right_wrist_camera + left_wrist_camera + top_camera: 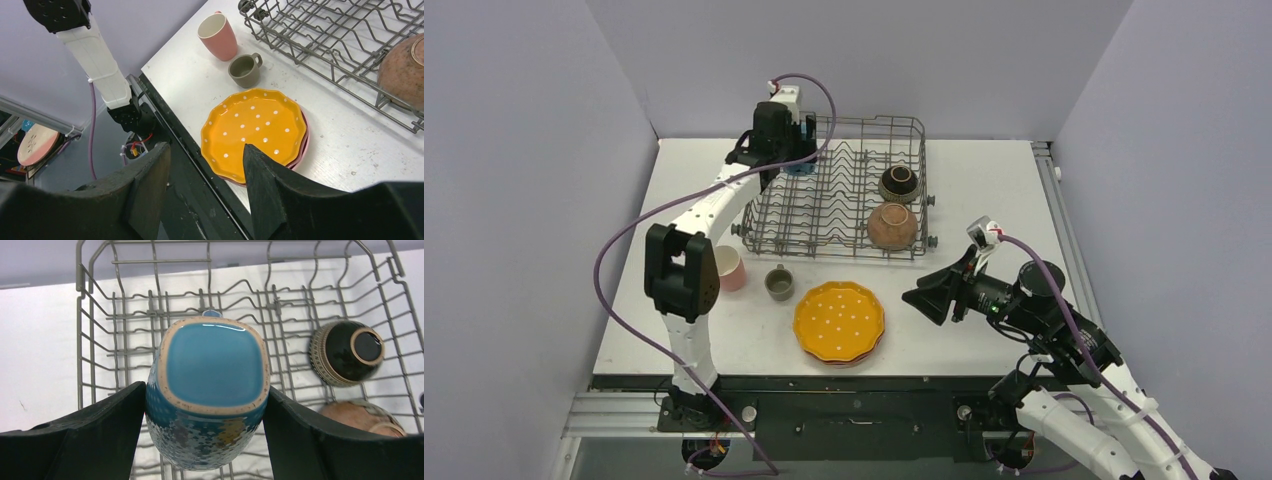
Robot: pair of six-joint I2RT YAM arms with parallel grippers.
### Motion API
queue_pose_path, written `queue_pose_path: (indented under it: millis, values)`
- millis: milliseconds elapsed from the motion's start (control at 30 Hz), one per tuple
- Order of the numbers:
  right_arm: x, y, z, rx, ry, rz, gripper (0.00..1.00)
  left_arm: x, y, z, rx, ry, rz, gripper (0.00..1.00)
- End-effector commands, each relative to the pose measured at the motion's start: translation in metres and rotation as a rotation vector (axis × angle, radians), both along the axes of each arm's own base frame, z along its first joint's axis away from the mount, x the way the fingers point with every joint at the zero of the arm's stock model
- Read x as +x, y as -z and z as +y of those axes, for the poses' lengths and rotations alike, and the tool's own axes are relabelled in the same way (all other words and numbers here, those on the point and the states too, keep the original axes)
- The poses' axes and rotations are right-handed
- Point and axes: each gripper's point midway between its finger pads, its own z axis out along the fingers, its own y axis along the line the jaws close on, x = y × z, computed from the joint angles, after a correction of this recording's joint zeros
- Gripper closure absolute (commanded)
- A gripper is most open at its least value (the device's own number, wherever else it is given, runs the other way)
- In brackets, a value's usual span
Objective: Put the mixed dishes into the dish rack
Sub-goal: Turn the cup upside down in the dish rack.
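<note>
My left gripper (204, 387) is shut on the blue flowered mug (215, 365), held bottom-up over the back left of the grey wire dish rack (125, 340); the top view shows it there too (799, 160). In the rack's (874, 119) right side lie a dark brown bowl (899, 182) and a terracotta bowl (891, 225). The orange white-dotted plate (839, 320) rests on a pink plate (302, 145) near the front edge. A pink cup (731, 268) and a grey-green cup (779, 283) stand left of it. My right gripper (924, 295) hangs open and empty right of the plates, its fingers clear of the plate's rim.
White walls close in the table (984, 200) on the left, back and right. The left arm's white link (95, 55) rises beside the pink cup. A black rail (854, 385) runs along the table's front edge below the plates.
</note>
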Motion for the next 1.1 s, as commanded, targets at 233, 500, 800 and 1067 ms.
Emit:
queue_pose_path:
  millis: [233,500,800,1067]
  values:
    - [0.012,-0.018,0.002,0.048,0.029,-0.054,0.49,0.094,-0.047,0.024,-0.025,-0.101,-0.319,1.00]
    - [0.020,-0.013,0.008,0.034,0.023,-0.037,0.49,0.132,-0.019,0.030,-0.022,-0.125,-0.333,1.00]
    - [0.030,-0.005,0.013,0.014,0.021,-0.004,0.49,0.160,0.006,0.038,-0.039,-0.134,-0.347,1.00]
    - [0.041,0.000,0.015,0.008,0.029,0.018,0.49,0.168,0.041,0.040,-0.010,-0.139,-0.325,1.00]
